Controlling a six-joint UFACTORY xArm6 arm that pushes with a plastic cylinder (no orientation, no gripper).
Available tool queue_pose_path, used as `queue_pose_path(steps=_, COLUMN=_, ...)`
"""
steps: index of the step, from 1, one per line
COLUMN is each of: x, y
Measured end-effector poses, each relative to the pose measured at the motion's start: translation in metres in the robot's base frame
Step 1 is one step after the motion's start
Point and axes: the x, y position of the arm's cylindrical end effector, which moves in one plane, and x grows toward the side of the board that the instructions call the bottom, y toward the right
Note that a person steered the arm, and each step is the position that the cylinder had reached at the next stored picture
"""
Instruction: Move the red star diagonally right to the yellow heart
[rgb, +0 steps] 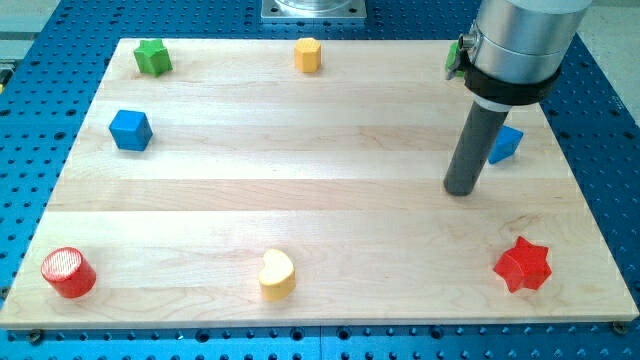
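Note:
The red star (523, 265) lies near the view's bottom right corner of the wooden board (300, 180). The yellow heart (277, 274) lies at the bottom edge, a little left of the middle, far left of the star. My tip (460, 189) stands on the board above and left of the red star, well apart from it and touching no block. The rod partly hides a blue block (505, 144) just to its right.
A green star (153, 57) sits at the top left, a yellow hexagon (308, 54) at top middle, a blue cube (130, 130) at the left, a red cylinder (68, 273) at the bottom left. A green block (453, 55) peeks out behind the arm.

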Motion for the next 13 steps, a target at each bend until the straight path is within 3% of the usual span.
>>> queue_pose_path(steps=13, x=0.005, y=-0.016)
